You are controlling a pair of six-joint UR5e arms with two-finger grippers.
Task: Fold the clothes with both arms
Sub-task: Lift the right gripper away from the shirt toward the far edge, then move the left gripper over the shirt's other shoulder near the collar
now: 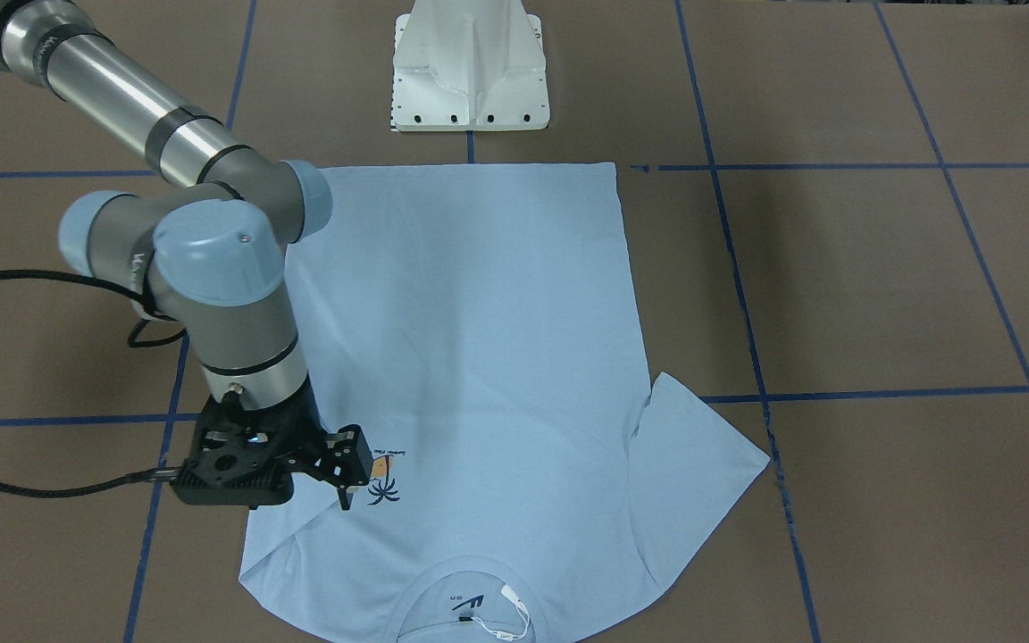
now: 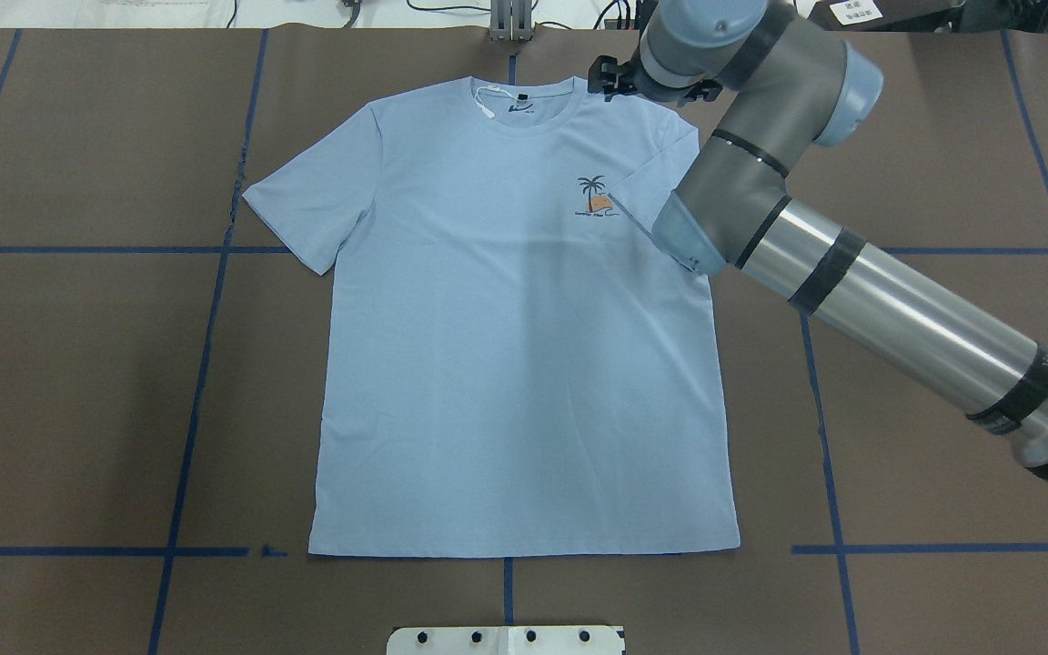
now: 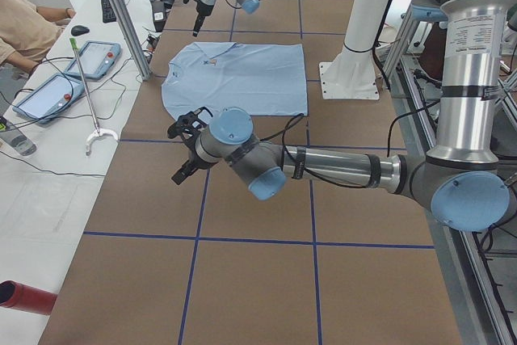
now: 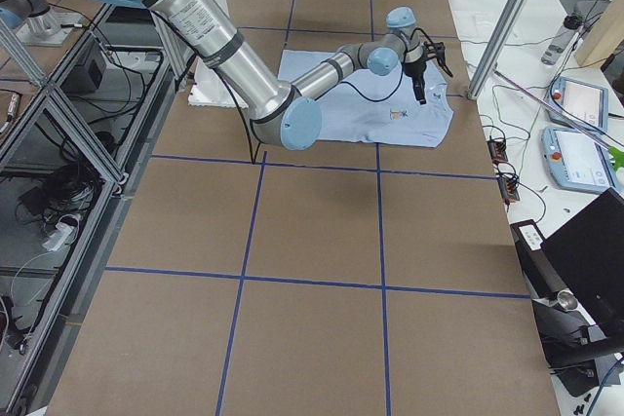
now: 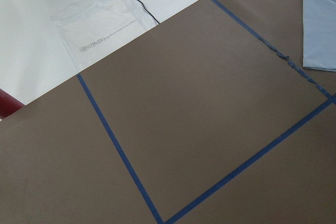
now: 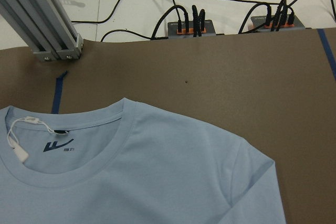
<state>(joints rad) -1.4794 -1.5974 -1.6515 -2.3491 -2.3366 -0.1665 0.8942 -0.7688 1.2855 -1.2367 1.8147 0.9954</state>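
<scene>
The right gripper [image 1: 345,493] hangs over the T-shirt [image 2: 506,364] at the shoulder farthest from the white pedestal base [image 1: 470,71], just beside the palm print [image 2: 595,196]; its jaws are wide apart, not pinching cloth. The left gripper [image 3: 181,151] is off the shirt, well away from the base, and its jaws are wide apart too. The light blue shirt lies flat, chest up, hem toward the base, one sleeve spread, the other apparently turned in.
</scene>
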